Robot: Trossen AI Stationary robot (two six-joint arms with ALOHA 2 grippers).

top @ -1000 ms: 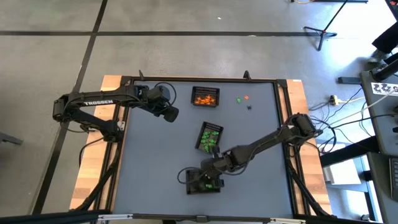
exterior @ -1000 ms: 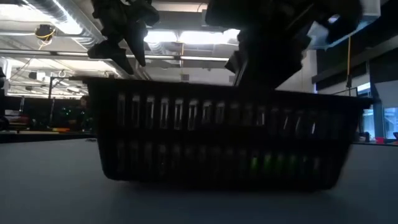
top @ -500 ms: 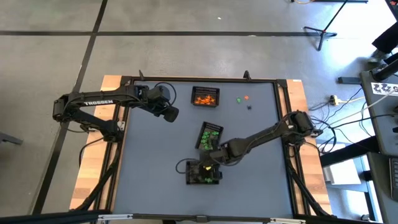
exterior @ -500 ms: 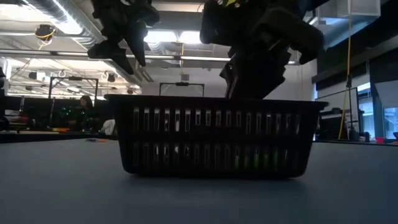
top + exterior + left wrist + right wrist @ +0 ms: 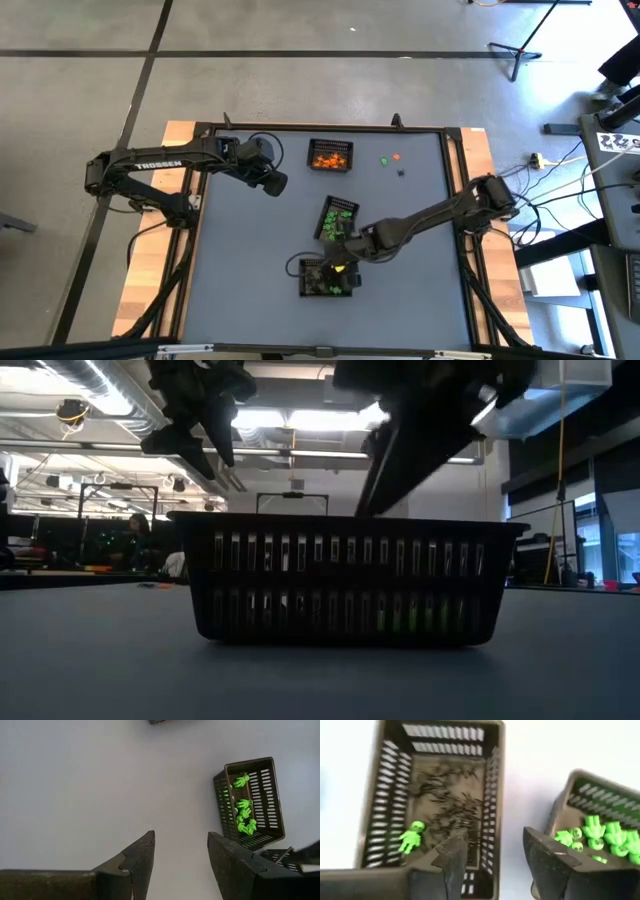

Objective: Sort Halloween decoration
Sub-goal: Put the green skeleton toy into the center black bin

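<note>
Fingers apart and empty, the right gripper (image 5: 345, 262) hangs over the lower-middle basket (image 5: 326, 278), probably after its stray green figure (image 5: 411, 838). The left gripper (image 5: 275, 184), also spread, waits upper left.

I see a grey table (image 5: 240, 260) with wooden side strips; three black mesh baskets (image 5: 331, 156) rest on it, one far, one central, one near; loose trinkets (image 5: 391, 160) lie by the far right corner.
</note>
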